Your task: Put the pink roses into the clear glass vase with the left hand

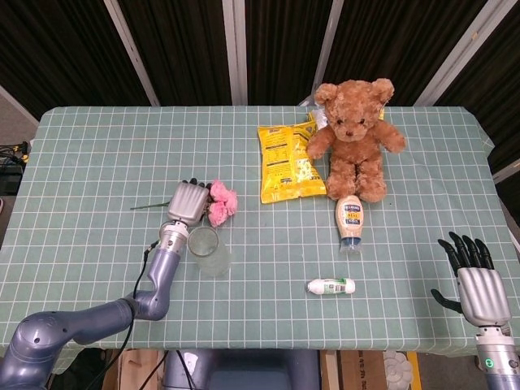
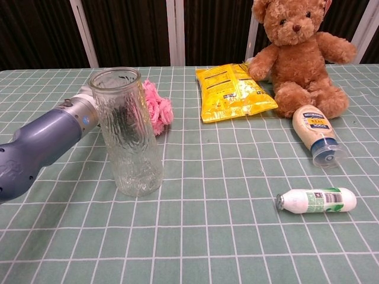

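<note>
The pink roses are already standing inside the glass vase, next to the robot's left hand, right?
Not quite. The head view shows the roses lying on the table beyond the vase, which holds nothing. The left hand is indeed right beside them.
</note>
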`<state>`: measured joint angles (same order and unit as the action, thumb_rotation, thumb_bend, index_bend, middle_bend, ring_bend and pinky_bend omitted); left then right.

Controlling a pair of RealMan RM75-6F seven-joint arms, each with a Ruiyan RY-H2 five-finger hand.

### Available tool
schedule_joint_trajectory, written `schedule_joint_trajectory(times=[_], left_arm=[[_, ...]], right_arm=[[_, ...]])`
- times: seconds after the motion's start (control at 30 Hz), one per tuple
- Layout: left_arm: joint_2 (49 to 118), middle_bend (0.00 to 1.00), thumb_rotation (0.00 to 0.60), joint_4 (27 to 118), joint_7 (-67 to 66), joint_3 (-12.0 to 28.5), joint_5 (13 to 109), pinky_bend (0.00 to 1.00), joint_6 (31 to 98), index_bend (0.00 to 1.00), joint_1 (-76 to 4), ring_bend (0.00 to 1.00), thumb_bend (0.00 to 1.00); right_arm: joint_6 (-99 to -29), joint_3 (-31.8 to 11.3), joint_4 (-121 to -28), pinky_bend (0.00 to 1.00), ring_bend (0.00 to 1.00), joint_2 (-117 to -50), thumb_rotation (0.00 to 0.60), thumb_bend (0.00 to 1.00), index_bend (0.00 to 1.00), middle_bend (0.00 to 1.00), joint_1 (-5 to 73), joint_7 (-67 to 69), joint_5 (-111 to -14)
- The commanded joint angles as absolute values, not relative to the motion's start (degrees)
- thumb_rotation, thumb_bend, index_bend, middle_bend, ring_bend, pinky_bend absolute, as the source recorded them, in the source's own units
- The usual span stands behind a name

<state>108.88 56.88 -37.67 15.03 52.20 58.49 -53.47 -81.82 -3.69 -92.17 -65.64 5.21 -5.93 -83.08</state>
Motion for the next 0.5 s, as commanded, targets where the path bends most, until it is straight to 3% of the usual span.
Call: schedule_joint_trajectory(times=[0.03,0.27,0.5], left_arm=[[107.95,0.46,0.6,57.77,-35.57,15.65,53.89,0.46,60.39,0.38,-52.76,0.32,0.5],[101.75,0.44,0.6,64.75,-25.41,17.67,57.37,0.46,63.36,0.38,-49.0,0.31,0.5],[89.28,0.43,0.6,80.14,-8.77,20.94,60.05,0.46,64.61,0.37,-42.29,0.31,0.5]], right_arm=[[-81.8,-3.61,-92.16,0.0,0.04,-65.63,0.6,0.19,0.15,0.07,5.21,-5.83,-83.22],[-81.92,-3.42,-92.6,0.0,0.04,-65.41,0.6,0.19,0.15,0.07,5.1,-5.48,-83.48],[-82.08,-3.25,-93.19,0.0,0.04,-65.27,0.6,0.19,0.15,0.07,4.95,-5.61,-83.67]])
